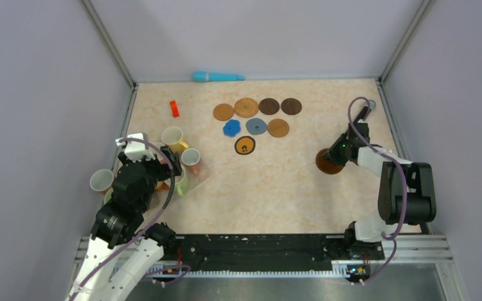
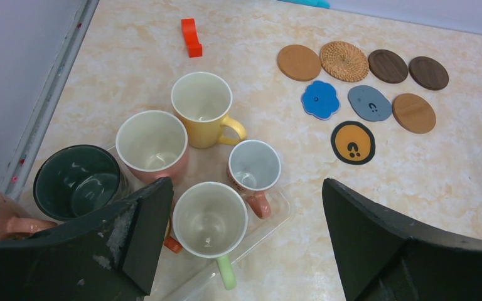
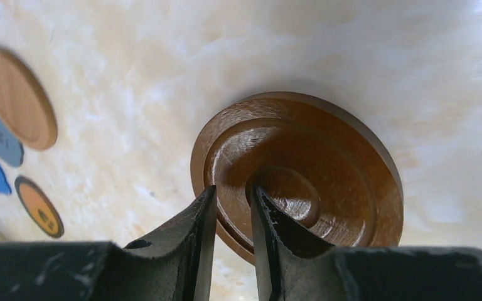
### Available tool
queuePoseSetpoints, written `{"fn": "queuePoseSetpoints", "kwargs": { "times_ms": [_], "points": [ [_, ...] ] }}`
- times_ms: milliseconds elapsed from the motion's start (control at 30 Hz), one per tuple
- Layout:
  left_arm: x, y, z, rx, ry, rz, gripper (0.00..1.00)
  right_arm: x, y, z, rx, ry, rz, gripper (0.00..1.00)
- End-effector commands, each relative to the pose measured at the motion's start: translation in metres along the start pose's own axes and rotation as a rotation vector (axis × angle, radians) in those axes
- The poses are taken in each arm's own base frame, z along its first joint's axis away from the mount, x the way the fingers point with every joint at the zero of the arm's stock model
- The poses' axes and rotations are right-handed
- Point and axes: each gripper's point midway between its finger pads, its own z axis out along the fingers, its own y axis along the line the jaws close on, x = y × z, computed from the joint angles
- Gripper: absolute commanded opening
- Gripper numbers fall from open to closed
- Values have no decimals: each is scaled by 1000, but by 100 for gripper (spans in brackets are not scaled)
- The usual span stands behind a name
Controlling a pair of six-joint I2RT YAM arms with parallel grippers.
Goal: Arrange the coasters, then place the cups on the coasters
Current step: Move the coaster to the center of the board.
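Right pincer (image 3: 232,204) pinched the rim of a dark brown coaster (image 3: 326,169) well apart from the grouped coasters (image 1: 257,119), probably to join it there; left pincer (image 2: 246,185) gaped over the mugs (image 2: 152,143)

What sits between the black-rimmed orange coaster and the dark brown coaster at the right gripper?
Nothing: only bare tabletop separates the black-rimmed orange coaster from the dark brown coaster, as the top external view shows.

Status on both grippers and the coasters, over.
Left gripper open over the cups. Right gripper shut on the brown coaster, right of the coaster cluster. Nothing in between.
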Motion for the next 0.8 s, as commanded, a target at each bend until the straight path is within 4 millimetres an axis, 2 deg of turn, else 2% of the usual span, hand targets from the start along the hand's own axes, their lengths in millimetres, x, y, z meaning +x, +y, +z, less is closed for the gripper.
{"fn": "queuePoseSetpoints", "kwargs": {
  "times_ms": [0, 200, 433, 567, 767],
  "points": [
    [-10, -3, 1, 10, -41, -15, 94, 50, 12, 17, 15, 123, -31, 27],
    [-10, -3, 1, 9, -40, -14, 94, 83, 45, 33, -19, 181, -105, 27],
    [-9, -3, 2, 9, -33, -10, 94, 111, 93, 44, -106, 204, -219, 27],
    [-8, -3, 3, 7, -31, -9, 94, 124, 120, 48, -156, 211, -273, 27],
    [-8, -3, 3, 5, -31, -8, 93, 129, 143, 58, -203, 210, -305, 27]
  ]
}}
